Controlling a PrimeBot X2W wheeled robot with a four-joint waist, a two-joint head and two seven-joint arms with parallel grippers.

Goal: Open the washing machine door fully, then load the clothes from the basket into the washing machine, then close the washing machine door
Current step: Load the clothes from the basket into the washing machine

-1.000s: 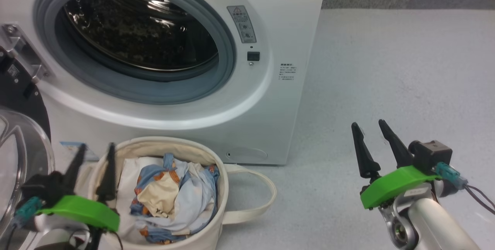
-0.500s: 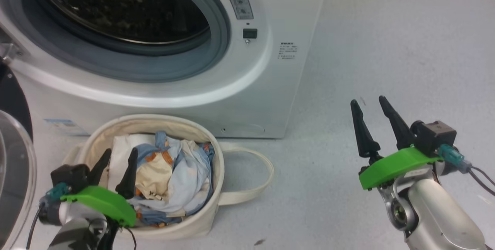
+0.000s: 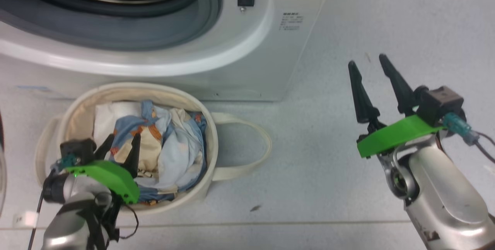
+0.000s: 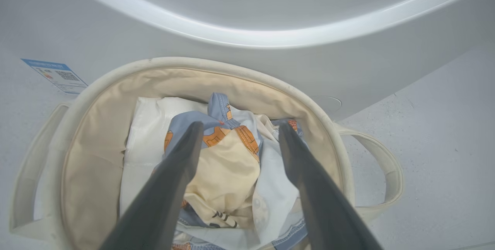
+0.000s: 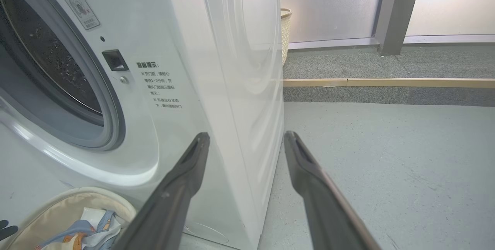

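I'm looking down at the round cream canvas basket (image 3: 210, 141) standing on the grey floor (image 3: 328, 188), just in front of the white front-loading washing machine (image 3: 267, 64). The machine's mouth stands open, though the top edge cuts it off, so I see little more than the grey rubber gasket (image 3: 116, 29) and a dark strip of drum.

The clothes (image 3: 174, 145) lie heaped in the basket: light blue cloth with orange prints around a cream-coloured piece (image 4: 224, 172), all half covering a plain white padding (image 3: 106, 118).

The left hand (image 3: 124, 137) comes down towards the basket with its two dark fingers spread wide, one on each side of the cream piece. It grips nothing, and the tips do not touch the cloth yet. Its green mount hides part of the basket's near rim.

The right hand (image 3: 367, 59) hangs over bare floor, well apart from the basket to the right of the machine, fingers wide apart and empty.
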